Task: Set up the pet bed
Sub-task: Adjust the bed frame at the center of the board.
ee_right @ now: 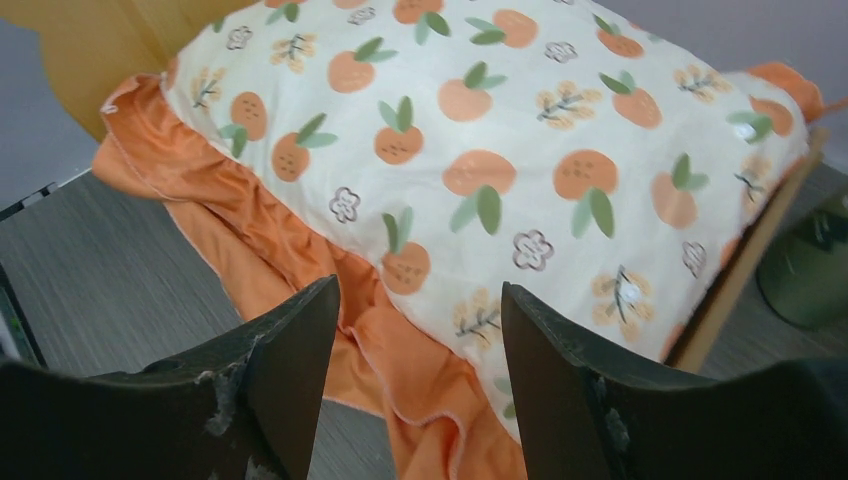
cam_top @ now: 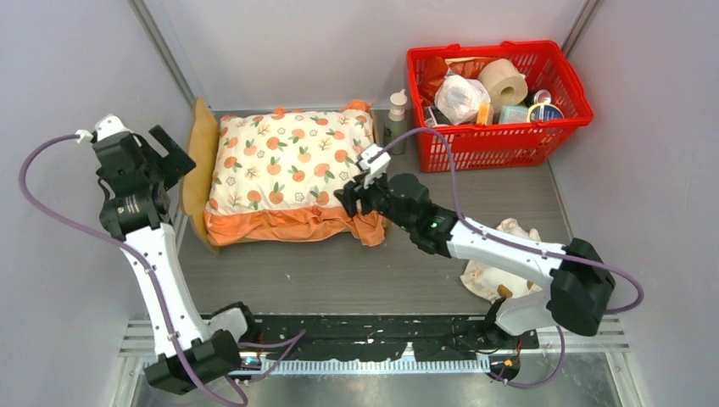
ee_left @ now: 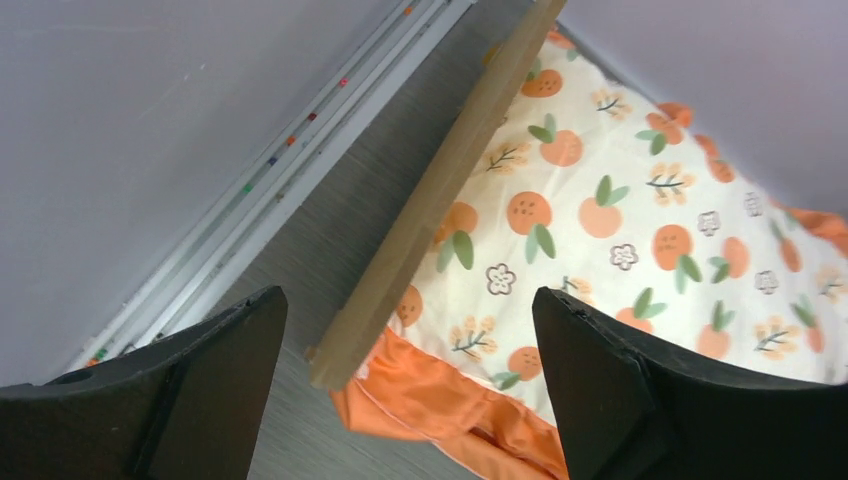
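Left hand [cam_top: 172, 148] spread wide and empty, raised at the left of the scene, just beside the wavy headboard of the pet bed [cam_top: 202, 161]. In its wrist view, headboard edge seen between the fingers, not touched.

Right hand [cam_top: 349, 202] moderately apart, holding nothing, at the near right corner of the orange-print cushion [cam_top: 292, 161], close to the orange ruffle. Touching it or not: cannot tell.

Pet bed on the far left part of the table [cam_top: 339, 271], headboard to the left, cushion lying on it and hiding the base. Small frilled pillow [cam_top: 500, 254] at the near right, partly under the right arm, well apart from the bed. Red basket [cam_top: 509, 144] at the far right, a bottle [cam_top: 396, 119] between it and the bed.

Likely step: cushion seated, pillow not yet placed. Next, as a judgement: draw the right hand away from the ruffle, turn back to the pillow, take it by a soft edge, lay it near the headboard without pushing the frame.
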